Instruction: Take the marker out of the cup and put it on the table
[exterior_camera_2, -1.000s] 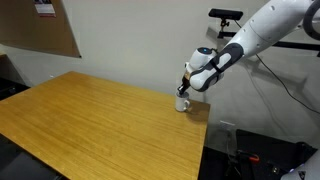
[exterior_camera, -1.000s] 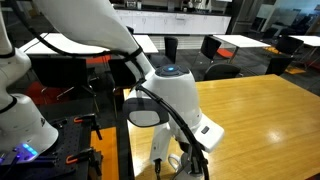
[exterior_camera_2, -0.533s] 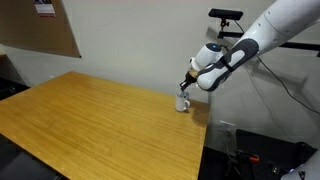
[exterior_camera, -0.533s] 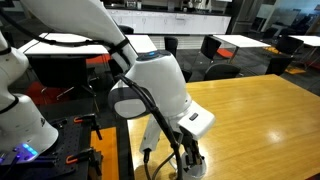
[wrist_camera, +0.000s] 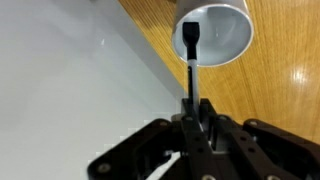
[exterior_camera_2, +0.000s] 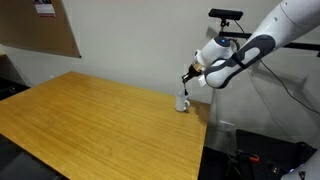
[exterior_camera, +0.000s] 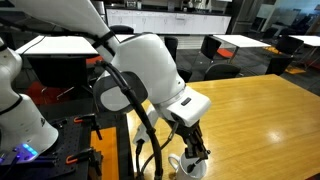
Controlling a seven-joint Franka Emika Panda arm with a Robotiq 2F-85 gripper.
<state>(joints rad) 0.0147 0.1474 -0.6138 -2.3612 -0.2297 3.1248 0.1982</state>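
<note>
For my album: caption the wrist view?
Tool grips the marker, its far end over the cup on the table.

Even light, glare on table [wrist_camera: 290,85], wrist view seemingly soft

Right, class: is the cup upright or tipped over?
Upright. The cup stands on the table, its round mouth facing up at the wrist camera, beneath the marker held in the gripper.
</note>
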